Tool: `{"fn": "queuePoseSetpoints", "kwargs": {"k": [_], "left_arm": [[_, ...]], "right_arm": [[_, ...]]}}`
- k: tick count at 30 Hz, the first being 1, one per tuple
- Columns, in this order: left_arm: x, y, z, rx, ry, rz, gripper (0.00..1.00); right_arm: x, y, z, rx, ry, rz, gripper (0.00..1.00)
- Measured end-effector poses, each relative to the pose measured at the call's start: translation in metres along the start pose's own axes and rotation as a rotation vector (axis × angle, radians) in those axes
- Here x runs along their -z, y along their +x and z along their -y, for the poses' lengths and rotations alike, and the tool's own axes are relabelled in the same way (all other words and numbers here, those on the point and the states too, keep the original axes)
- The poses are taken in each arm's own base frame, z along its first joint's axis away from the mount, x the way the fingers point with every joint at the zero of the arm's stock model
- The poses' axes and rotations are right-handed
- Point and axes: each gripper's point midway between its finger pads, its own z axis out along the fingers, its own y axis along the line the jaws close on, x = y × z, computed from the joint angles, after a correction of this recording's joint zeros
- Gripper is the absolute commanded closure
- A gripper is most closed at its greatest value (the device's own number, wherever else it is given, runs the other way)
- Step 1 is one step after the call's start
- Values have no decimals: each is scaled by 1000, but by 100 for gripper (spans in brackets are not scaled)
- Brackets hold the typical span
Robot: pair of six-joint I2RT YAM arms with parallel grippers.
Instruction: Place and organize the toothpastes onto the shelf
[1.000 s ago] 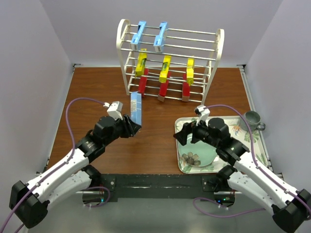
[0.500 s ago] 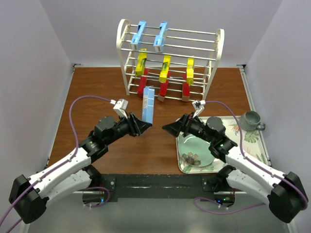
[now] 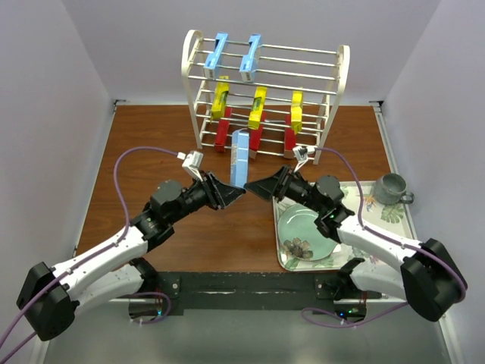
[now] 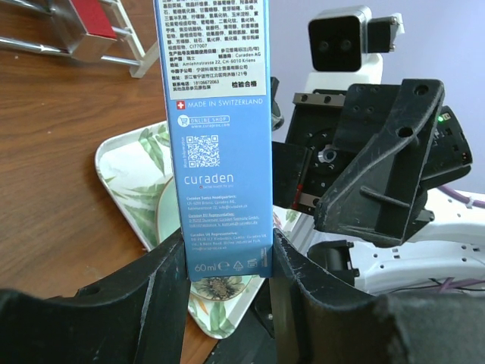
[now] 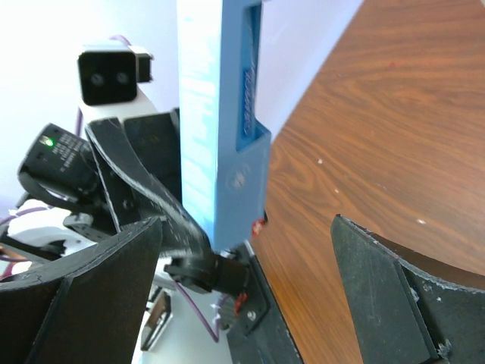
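Note:
My left gripper (image 3: 234,191) is shut on the lower end of a light blue toothpaste box (image 3: 240,157), holding it upright above the table in front of the shelf (image 3: 342,72). The left wrist view shows the box (image 4: 216,129) clamped between my two fingers (image 4: 163,296). My right gripper (image 3: 258,187) is open and faces the box from the right, close to it; in the right wrist view the box (image 5: 225,121) stands between and beyond its spread jaws. Two light blue boxes (image 3: 218,51) lie on the shelf's top tier, three yellow ones (image 3: 258,107) on the middle and three red ones (image 3: 255,139) below.
A floral tray (image 3: 388,214) lies at the right front with a pale green plate (image 3: 299,227) in it. A grey mug (image 3: 392,187) stands at the tray's far corner. White walls close in the table on three sides.
My left gripper carried the light blue box rightwards to the table's middle. My right gripper swung left off the tray and now points at the box, still open.

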Motion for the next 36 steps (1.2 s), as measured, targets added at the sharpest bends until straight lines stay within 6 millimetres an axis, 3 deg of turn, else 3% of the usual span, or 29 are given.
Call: {"fn": "queuePoseSetpoints", "kwargs": {"k": [14, 17, 21, 24, 27, 33, 36], "left_arm": [[-5, -1, 26, 39, 114, -1, 78], [-5, -1, 29, 51, 128, -2, 78], [-6, -1, 31, 55, 141, 1, 77], [-5, 1, 30, 60, 142, 2, 71], [-4, 1, 29, 59, 143, 4, 57], [1, 4, 28, 10, 131, 0, 26], [5, 4, 18, -46, 85, 2, 18]], "right_arm": [[-20, -5, -19, -37, -122, 18, 13], [-23, -3, -22, -57, -151, 15, 20], [-24, -3, -28, -69, -193, 16, 38], [-24, -4, -34, -66, -214, 19, 48], [-23, -3, -35, -64, -212, 13, 54], [-16, -1, -37, -1, -177, -13, 59], [-12, -3, -36, 70, -119, -31, 60]]}}
